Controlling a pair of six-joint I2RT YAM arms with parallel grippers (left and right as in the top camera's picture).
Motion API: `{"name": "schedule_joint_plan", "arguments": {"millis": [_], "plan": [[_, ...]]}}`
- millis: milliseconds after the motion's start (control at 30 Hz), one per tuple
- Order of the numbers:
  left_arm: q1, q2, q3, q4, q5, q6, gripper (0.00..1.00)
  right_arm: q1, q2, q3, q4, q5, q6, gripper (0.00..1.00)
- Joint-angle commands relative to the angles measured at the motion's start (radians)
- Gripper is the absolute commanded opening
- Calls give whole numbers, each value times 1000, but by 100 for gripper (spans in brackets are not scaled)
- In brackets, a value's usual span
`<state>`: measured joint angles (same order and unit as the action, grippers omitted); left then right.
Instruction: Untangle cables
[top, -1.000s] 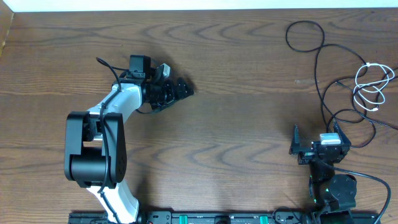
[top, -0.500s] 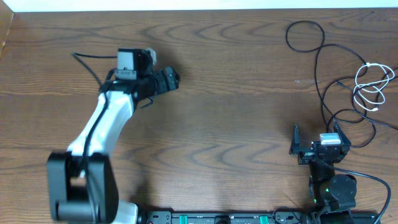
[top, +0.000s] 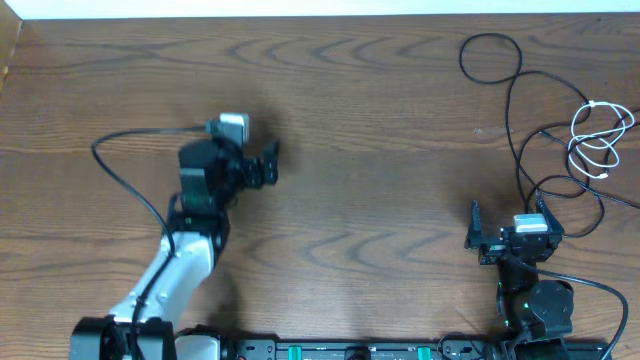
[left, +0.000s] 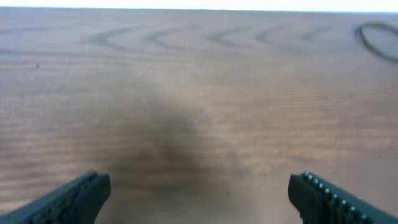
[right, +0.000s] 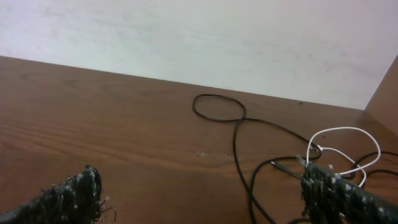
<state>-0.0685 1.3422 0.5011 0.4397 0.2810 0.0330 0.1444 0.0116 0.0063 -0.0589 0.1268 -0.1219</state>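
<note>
**Overhead view.** A wooden table (top: 380, 200) carries both arms and the two cords. The left gripper (top: 268, 162) hovers over bare wood at about 9 o'clock of the table centre, its fingers pointing toward 12 o'clock. The cords lie well apart from it, in the table's 2 o'clock corner. The black cord (top: 511, 105) forms a closed loop near the far edge, then trails toward 6 o'clock in several loose bends that end close to the right arm. The white cord (top: 597, 105) lies coiled in small loops at 3 o'clock of that black run, near the table's right edge. Black strands cross the white loops; which lies on top cannot be told.

**Left wrist view.** The two fingers (left: 74, 196) stand wide apart with only blurred wood grain between them, holding nothing. A short arc of black cord shows at the 1 o'clock corner of the view.

**Right wrist view.** The right gripper (right: 202, 186) faces the pale wall (right: 186, 37) at 12 o'clock. Its fingers (right: 71, 196) are spread fully and grip nothing. The loop of the black cord lies ahead at 12 o'clock, and the white loops sit at 3 o'clock, just beyond the right-hand finger. Neither cord touches either gripper.
</note>
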Motion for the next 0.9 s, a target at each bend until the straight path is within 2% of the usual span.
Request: {"name": "schedule_joint_plan", "arguments": {"millis": [0,267,533,700,867], "plan": [[2,-44,-97,42,-14,108,97,-3,-7,-1,-5,-2,-14,99],[2,-84,-225,41,-92,128,97,-3,-7,-1,-5,-2,-14,99],[2,-104,-323,45,-103,127,97,-3,-7,-1,-5,-2,-14,99],[2,-125,-387,126,-103,126,97,-3,-7,-1,-5,-2,-14,99],[2,-162,-429,127,-103,69,97,-3,-7,-1,-5,-2,-14,99]]}}
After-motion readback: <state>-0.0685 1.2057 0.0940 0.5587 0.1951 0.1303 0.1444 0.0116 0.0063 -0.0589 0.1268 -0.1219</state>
